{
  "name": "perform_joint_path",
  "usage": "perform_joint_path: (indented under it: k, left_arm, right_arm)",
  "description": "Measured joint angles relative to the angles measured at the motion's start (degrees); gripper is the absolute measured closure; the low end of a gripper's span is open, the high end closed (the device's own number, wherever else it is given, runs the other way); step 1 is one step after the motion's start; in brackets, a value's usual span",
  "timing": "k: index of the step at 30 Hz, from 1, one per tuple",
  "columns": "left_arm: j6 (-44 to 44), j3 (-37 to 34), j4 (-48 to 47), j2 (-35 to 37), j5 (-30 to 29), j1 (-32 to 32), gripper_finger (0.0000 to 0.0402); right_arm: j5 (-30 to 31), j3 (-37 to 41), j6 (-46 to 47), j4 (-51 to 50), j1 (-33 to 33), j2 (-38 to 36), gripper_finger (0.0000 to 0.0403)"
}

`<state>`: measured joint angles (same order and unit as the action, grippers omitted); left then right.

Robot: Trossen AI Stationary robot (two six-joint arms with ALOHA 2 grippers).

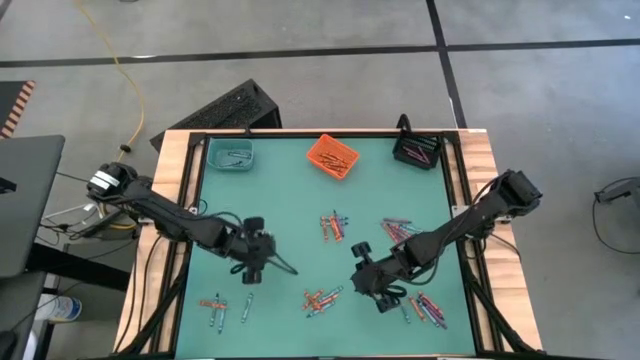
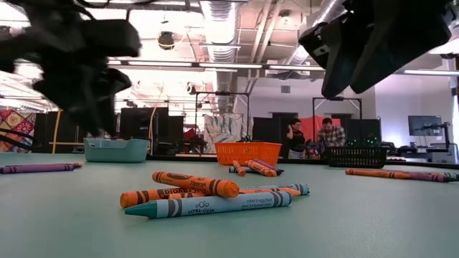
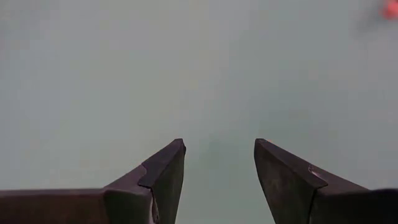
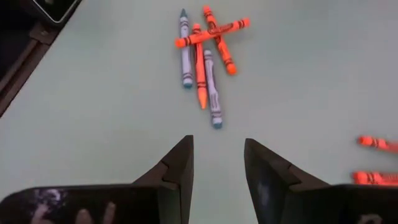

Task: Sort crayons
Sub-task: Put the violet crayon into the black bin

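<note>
Several small groups of crayons lie flat on the teal mat: one at the middle (image 1: 333, 226), one to its right (image 1: 398, 230), one near the front centre (image 1: 322, 299), one at the front left (image 1: 218, 306) and one at the front right (image 1: 428, 308). My left gripper (image 1: 262, 272) hovers open over bare mat (image 3: 219, 162), left of the front-centre group. My right gripper (image 1: 375, 292) hovers open just right of that group. Its wrist view shows the orange and blue-grey crayons (image 4: 205, 56) ahead of its fingertips (image 4: 217, 155). Neither gripper has anything between its fingers.
Along the far edge stand a teal bin (image 1: 231, 155), an orange bin (image 1: 332, 156) and a black bin (image 1: 417, 151), each with crayons in it. A black frame (image 1: 170, 230) borders the mat. In the low view, people stand in the room behind the table (image 2: 315, 137).
</note>
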<state>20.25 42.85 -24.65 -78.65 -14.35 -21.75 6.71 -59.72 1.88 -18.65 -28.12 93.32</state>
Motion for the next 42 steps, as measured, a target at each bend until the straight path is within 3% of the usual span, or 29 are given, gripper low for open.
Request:
perform_joint_path:
  k: [4,7,17,21,24,36,42]
  left_arm:
    - [2.18,0.02,0.09,0.02,4.61,-5.15,0.0219]
    - [6.5,0.07,0.59,0.02,4.6,-8.77,0.0219]
    - [26.44,0.07,2.34,-0.13,-2.57,-19.03,0.0219]
    - [30.79,0.07,4.01,-0.13,-6.68,-21.78,0.0219]
    - [32.33,0.07,5.41,-0.13,-9.31,-22.85,0.0219]
    - [33.0,0.07,6.26,-0.17,-23.72,-23.09,0.0219]
    - [33.48,0.07,6.91,-1.12,-23.49,-23.38,0.0219]
  right_arm:
    - [1.0,0.0,-3.87,1.35,0.08,0.83,0.0269]
    - [2.02,-0.02,-5.28,1.94,0.79,0.78,0.0269]
    - [5.71,-0.02,-6.77,1.57,3.53,0.7,0.0269]
    - [12.02,-0.02,-6.48,-0.18,4.94,0.7,0.0269]
    - [15.82,-0.02,-4.18,-0.83,7.11,0.67,0.0269]
    - [15.92,-0.02,9.97,0.01,18.48,0.67,0.0269]
    - [13.87,-0.02,10.31,-7.59,20.01,0.69,0.0269]
